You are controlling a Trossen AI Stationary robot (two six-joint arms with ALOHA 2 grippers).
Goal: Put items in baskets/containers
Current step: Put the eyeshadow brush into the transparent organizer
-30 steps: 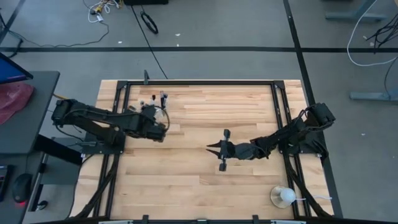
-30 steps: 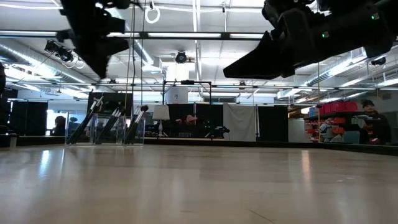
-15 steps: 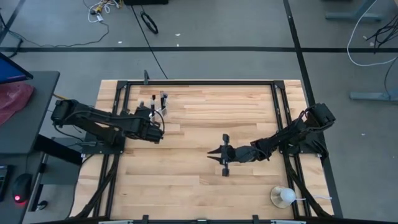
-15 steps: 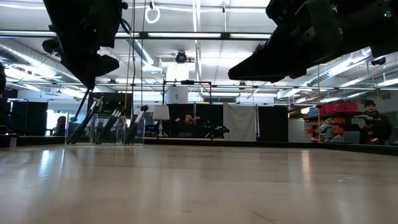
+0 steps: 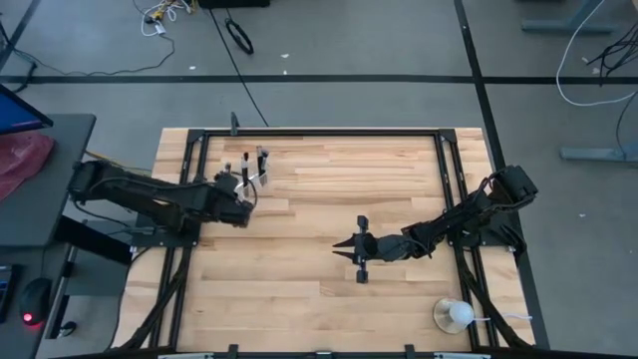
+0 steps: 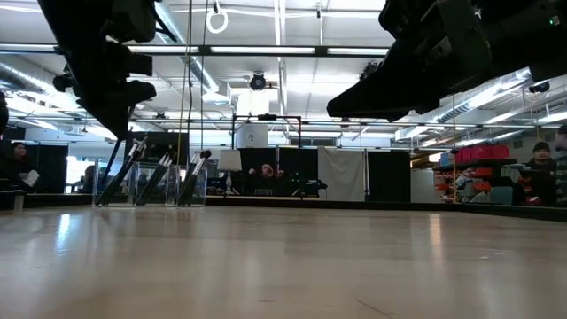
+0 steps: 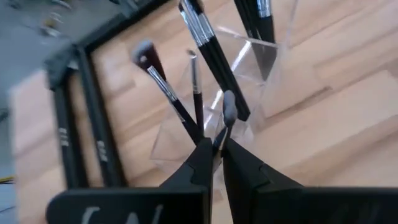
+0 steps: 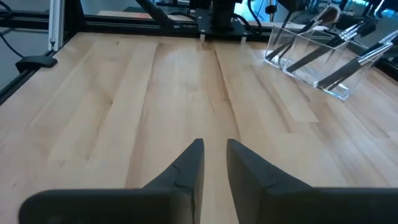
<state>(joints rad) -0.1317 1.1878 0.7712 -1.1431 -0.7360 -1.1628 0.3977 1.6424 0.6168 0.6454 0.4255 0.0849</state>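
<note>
A clear plastic holder (image 5: 255,166) stands at the table's far left, with several slim dark makeup brushes (image 7: 205,37) leaning in it, heads up. It also shows in the low view as holder (image 6: 151,184) and in the right wrist view as holder (image 8: 317,59). My left gripper (image 7: 217,144) hangs just above the holder's near side, shut on one thin brush (image 7: 228,109). In the high view this left gripper (image 5: 245,189) sits beside the holder. My right gripper (image 8: 214,158) hovers over the table's middle, open with nothing between its fingers. My left gripper pinches the thin brush's stem (image 7: 221,132) between its two fingertips, just behind the small grey head. The fingers slant down toward the holder and the brush lies across them, head sticking out past the tips. The rest of the handle hangs down below the fingertips.
A white round object on a dish (image 5: 454,316) sits at the near right corner. A black frame (image 5: 319,132) runs around the table top. Bare wood lies between the two arms.
My left gripper has drawn back toward the table's left edge and sunk closer to the holder, keeping the brush. My right gripper has stayed in place and rolled a little.
</note>
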